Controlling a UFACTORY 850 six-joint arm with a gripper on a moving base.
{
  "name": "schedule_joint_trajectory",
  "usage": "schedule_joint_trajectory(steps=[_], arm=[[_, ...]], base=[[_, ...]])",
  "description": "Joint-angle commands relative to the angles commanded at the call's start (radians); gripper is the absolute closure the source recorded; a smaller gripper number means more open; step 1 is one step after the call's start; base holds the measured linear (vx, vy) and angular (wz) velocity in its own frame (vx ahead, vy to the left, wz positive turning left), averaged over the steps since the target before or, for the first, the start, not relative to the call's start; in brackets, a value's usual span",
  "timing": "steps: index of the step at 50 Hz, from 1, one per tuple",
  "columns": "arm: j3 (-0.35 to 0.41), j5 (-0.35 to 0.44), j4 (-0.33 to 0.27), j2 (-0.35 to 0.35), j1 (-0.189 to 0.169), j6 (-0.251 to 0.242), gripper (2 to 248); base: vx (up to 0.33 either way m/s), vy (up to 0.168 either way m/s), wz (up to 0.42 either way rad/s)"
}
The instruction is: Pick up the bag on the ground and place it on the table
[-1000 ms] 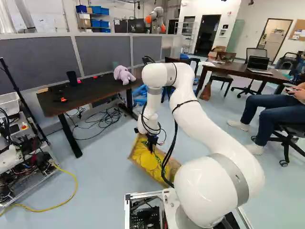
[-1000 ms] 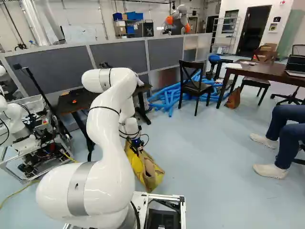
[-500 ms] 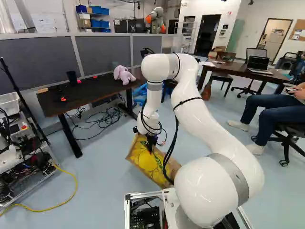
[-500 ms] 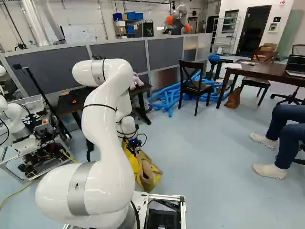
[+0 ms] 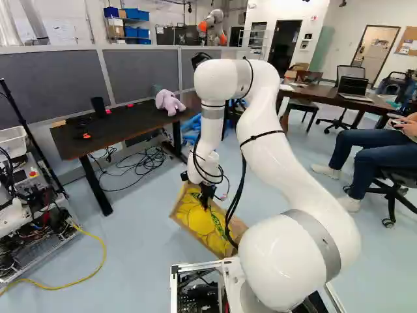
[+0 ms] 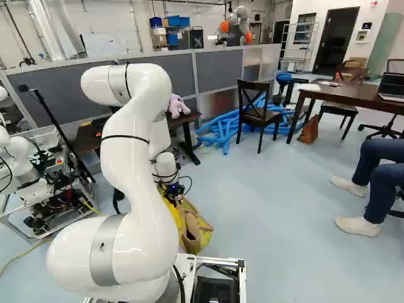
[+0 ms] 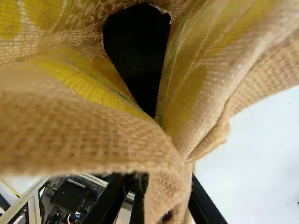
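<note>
Clasping the yellow bag [image 5: 197, 220] between the jaws, seemingly by its rim [image 7: 169, 189]

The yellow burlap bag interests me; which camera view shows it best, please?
The left base view: most of the yellow burlap bag is visible, including its printed side. The right base view shows less, as the arm hides part; the wrist view gives only a close-up around its dark opening.
</note>
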Motion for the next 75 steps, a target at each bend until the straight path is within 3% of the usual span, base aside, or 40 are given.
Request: schedule_joint_trajectory(steps=[35, 75], arm=[[0.097, -0.035, 0.0, 0.155, -0.003, 0.0, 229], [0.149, -0.188, 0.0, 0.322, -0.071, 0.0, 229]], base=[[0.0, 0.0, 0.0], [0.0, 0.0, 0.0]])
